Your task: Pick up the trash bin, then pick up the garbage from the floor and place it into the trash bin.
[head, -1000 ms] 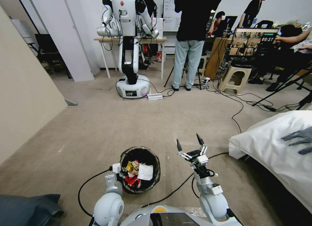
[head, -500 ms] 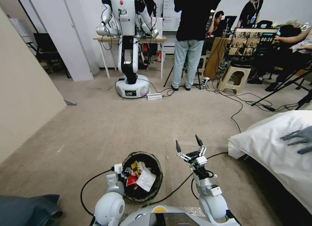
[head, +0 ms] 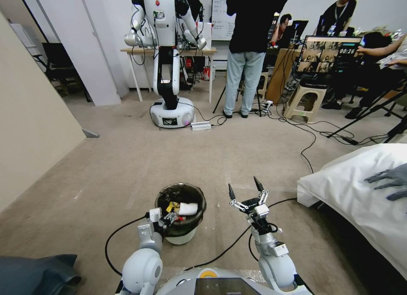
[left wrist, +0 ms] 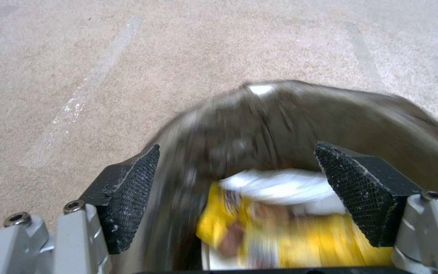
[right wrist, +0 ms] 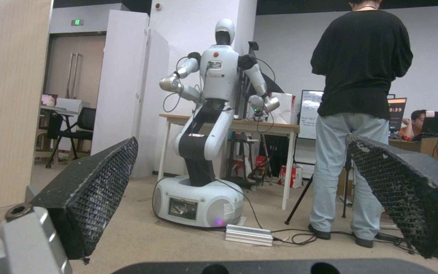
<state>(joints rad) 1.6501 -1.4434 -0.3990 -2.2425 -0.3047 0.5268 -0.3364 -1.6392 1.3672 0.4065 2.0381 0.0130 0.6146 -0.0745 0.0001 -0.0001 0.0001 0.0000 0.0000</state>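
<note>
Open at the trash bin's near-left rim, the left gripper (head: 166, 220) sits low and close in front of the robot's base, a little left of centre. From the wrist view one pad (left wrist: 127, 198) lies outside the bagged wall and the other pad (left wrist: 362, 190) inside over the contents, so the jaws straddle the rim; they stand fairly wide apart, and do not pinch it. Bin looks upright or nearly so, white bottom showing below the dark liner. The rim is no longer gripped; the mouth faces up, open for drops. Inside: a white crumpled paper (head: 188, 208), yellow packets (head: 172, 207), a touch of red, all well below the rim. Right gripper (head: 246, 192) hangs just right of the bin, jaws spread, nothing between them, pointing toward the far room — judged waiting, free for picking. Far off stands another white robot (head: 168, 57). White bedding (head: 360, 189) to the right. No loose litter visible on the open floor nearby.
</note>
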